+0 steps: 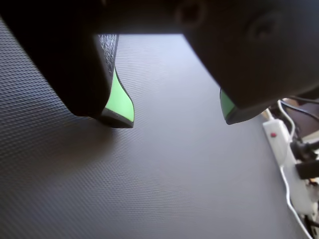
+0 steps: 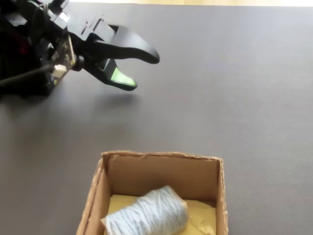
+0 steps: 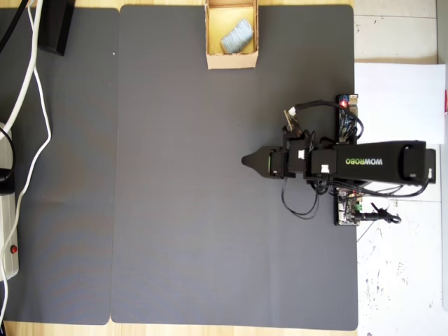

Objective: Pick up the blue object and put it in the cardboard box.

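Observation:
The blue object (image 2: 146,215), a pale wound bundle, lies inside the cardboard box (image 2: 161,174) at the bottom of the fixed view. The overhead view shows the box (image 3: 231,61) at the mat's top edge with the bundle (image 3: 236,36) in it. My gripper (image 2: 145,72) hovers open over bare mat, far from the box, with nothing between its green-padded fingers. In the wrist view the gripper (image 1: 177,121) shows a wide gap with only mat behind it. Seen from overhead, the gripper (image 3: 246,162) points left from the arm at mid-right.
A dark grey mat (image 3: 175,210) covers the table. A white power strip (image 3: 7,231) and white cables (image 3: 31,84) lie along the left side in the overhead view; the strip (image 1: 281,144) appears at the right of the wrist view. White paper (image 3: 399,98) lies beside the arm's base.

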`<state>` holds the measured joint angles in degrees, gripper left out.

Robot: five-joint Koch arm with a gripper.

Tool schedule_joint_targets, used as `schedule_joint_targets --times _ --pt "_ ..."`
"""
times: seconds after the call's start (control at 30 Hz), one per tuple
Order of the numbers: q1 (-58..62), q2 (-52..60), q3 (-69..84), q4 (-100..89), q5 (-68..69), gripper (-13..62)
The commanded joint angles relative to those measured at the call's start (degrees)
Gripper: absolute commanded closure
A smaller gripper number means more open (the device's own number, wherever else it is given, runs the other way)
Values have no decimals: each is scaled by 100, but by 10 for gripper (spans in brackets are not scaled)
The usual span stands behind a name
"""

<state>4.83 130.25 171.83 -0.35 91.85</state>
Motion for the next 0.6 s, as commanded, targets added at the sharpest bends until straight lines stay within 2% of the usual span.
schedule_joint_targets --times 0.0,0.2,0.57 --pt "-9 545 18 -387 141 147" --pt "-44 545 642 -404 132 149" --pt "-97 527 677 308 105 151"
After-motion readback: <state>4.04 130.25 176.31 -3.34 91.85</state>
